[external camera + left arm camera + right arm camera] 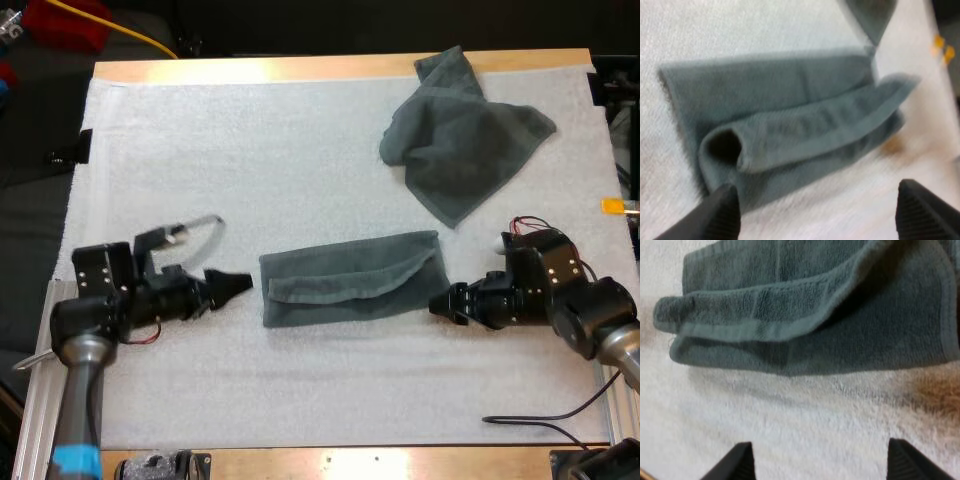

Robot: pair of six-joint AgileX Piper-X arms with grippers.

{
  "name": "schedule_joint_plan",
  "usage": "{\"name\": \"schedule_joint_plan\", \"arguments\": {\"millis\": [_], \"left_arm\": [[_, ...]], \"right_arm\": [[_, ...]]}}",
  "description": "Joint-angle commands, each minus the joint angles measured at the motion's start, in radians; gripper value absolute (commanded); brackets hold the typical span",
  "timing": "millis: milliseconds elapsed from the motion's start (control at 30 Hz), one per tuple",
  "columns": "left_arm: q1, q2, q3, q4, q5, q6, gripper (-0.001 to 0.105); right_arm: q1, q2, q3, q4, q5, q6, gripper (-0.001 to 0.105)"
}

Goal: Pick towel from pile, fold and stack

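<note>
A dark grey-green towel [350, 275], folded into a long strip, lies in the middle of the white mat [250, 170]. My left gripper [236, 286] sits just off its left end, open, with its fingers [720, 217] wide apart and clear of the folded towel [790, 125]. My right gripper [446, 303] sits just off the right end, open too, its fingers [737, 465] apart over bare mat beside the folded towel [815, 315]. A second, crumpled towel [460, 135] lies at the far right of the mat.
The wooden table edge [300, 68] runs along the far side of the mat. A loose black cable [540, 425] lies on the mat near the front right corner. Bare mat stretches across the far left and in front of the folded towel.
</note>
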Motion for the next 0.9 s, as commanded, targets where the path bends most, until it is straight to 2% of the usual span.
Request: {"name": "schedule_joint_plan", "arguments": {"millis": [0, 167, 267, 433, 600, 733, 867], "left_arm": [[-0.031, -0.034, -0.006, 0.046, -0.062, 0.051, 0.063], [-0.124, -0.135, -0.006, 0.1, -0.165, 0.082, 0.063], [-0.173, -0.207, -0.006, 0.128, -0.221, 0.082, 0.063], [-0.249, -0.324, -0.006, 0.185, -0.299, 0.082, 0.063], [-0.32, -0.43, -0.006, 0.226, -0.356, 0.082, 0.063], [-0.366, -0.485, -0.006, 0.259, -0.404, 0.082, 0.063], [-0.394, -0.496, -0.006, 0.269, -0.413, 0.082, 0.063]], "right_arm": [[0.023, -0.015, -0.006, 0.025, 0.013, -0.028, 0.05], [0.124, -0.032, -0.006, 0.046, 0.069, -0.029, 0.046], [0.191, -0.034, -0.006, 0.055, 0.125, -0.028, 0.04], [0.265, -0.034, -0.006, 0.046, 0.192, -0.025, 0.022], [0.278, -0.034, -0.019, 0.021, 0.206, -0.024, 0.001], [0.278, -0.034, -0.047, -0.018, 0.211, -0.024, 0.001], [0.278, -0.029, -0.067, -0.028, 0.263, -0.025, 0.001]]}}
